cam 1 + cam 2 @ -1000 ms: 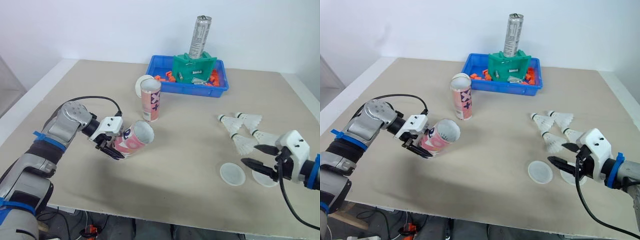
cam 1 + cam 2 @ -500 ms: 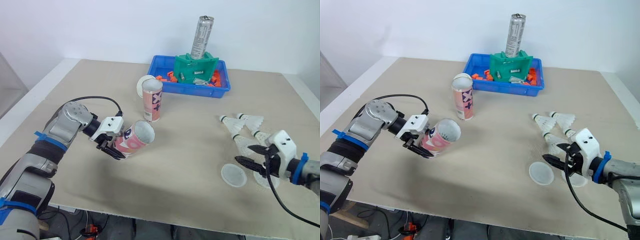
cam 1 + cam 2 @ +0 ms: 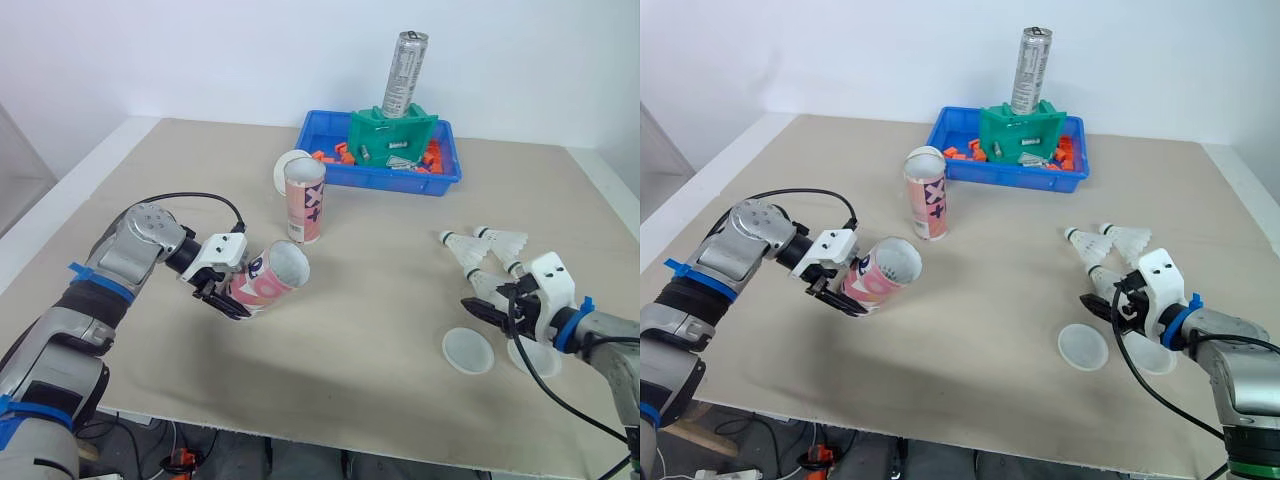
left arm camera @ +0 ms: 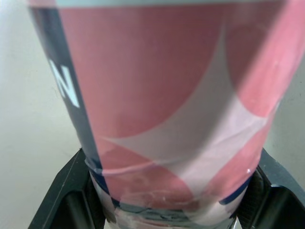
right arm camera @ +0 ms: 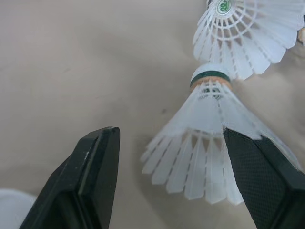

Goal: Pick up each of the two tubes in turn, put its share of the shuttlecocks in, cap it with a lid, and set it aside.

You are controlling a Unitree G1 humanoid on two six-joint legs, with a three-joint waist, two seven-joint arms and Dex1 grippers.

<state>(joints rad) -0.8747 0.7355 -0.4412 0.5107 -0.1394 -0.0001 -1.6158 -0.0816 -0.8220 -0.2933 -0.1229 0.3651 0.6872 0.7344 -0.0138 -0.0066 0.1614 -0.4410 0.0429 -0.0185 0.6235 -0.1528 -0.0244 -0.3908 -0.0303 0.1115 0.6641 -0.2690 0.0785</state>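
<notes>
Pink tube point(image 3: 268, 277) first: your left hand point(image 3: 228, 290) is closed on it, both black fingers point(image 4: 62, 200) pressing its lower end. It is held tilted, with the open mouth raised and facing the middle of the tabletop point(image 3: 150, 170). Just beyond it the second tube point(image 3: 303, 200) stands upright on the tabletop, a white lid point(image 3: 288, 168) propped at its far side (you cannot tell whether the two touch).

Your right hand point(image 3: 1106, 300) is open and low over the tabletop. Its fingers sit either side of the feather skirt of one shuttlecock point(image 5: 205, 119), one finger at the skirt's edge and the other apart from it. The other shuttlecocks point(image 3: 500, 238) lie close together just past it.

Two flat lids lie near that hand. The round lid point(image 3: 467, 350) is just beside it on the inner side, and the partly covered lid point(image 3: 533, 357) shows beneath the wrist.

At the far edge, a blue tray point(image 3: 330, 172) holds a green holder point(image 3: 390, 135) with a silver can point(image 3: 403, 72) standing in it.
</notes>
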